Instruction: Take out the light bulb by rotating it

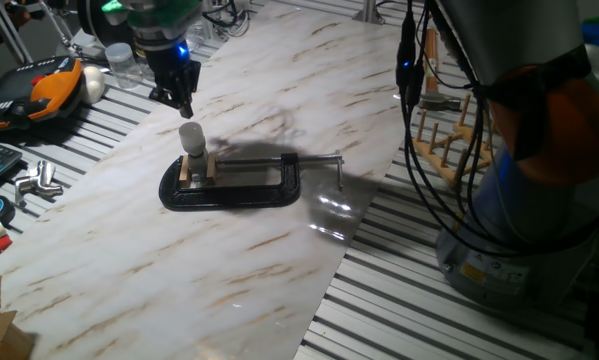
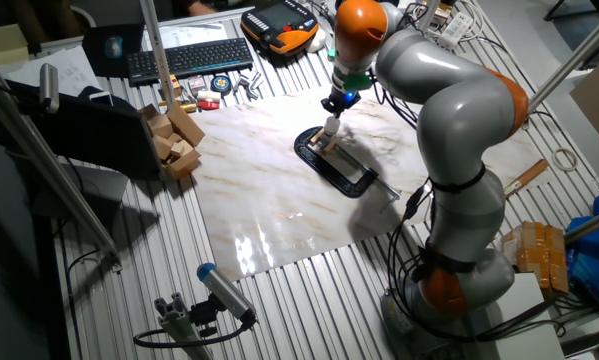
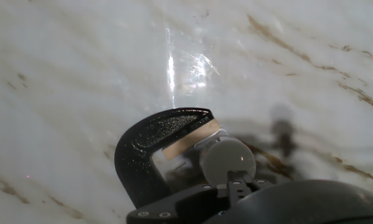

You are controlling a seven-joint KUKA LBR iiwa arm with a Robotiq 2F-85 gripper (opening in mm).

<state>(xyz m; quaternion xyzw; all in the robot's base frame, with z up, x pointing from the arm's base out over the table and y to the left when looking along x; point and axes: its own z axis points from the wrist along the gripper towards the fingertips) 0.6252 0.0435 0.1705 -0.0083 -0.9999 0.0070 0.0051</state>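
**Bulb clamped upright, gripper poised above it**

The small frosted white globe bulb stands upright in a pale socket, which is pinched between two wooden pads in the jaws of a black C-clamp lying flat on the marble-patterned board. Judgement: the clamp is there to hold the socket against twisting, so that only the bulb turns.

The black two-finger gripper hangs just above and slightly behind the bulb, apart from it; nothing is between its fingers. The fingers are shut; the hand view shows only the dark gripper body at the bottom edge, with the bulb's dome close below.

Room: the bulb top stands clear above the clamp frame. The clamp screw and handle point away towards the robot base's side of the board, well apart. Open board on every side.
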